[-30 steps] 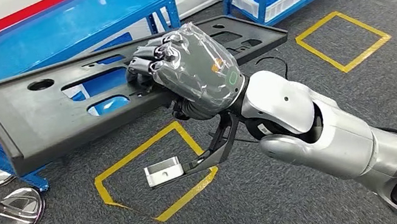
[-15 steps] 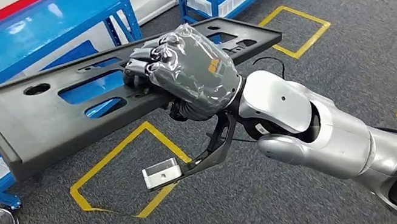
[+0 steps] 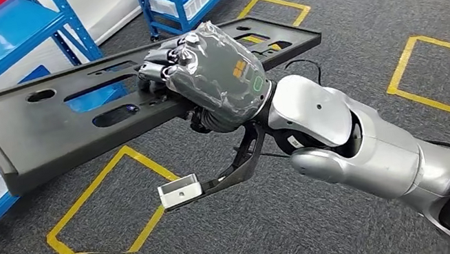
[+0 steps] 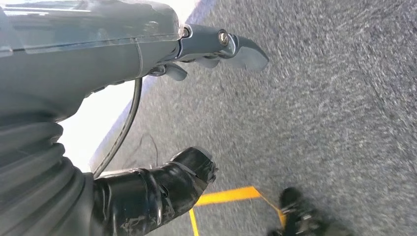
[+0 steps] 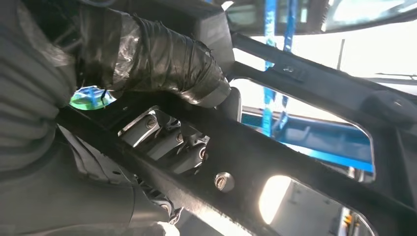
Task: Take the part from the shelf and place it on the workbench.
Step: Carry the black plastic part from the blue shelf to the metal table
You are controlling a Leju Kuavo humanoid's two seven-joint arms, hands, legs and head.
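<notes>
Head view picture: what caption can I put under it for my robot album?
Right robot hand carrying a long black part above grey carpet with yellow squares.

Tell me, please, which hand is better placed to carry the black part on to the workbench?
The right hand. Its fingers already grip the long black part through a cutout, holding it above the floor. The left hand hangs over the carpet, holding nothing, away from the part.
</notes>
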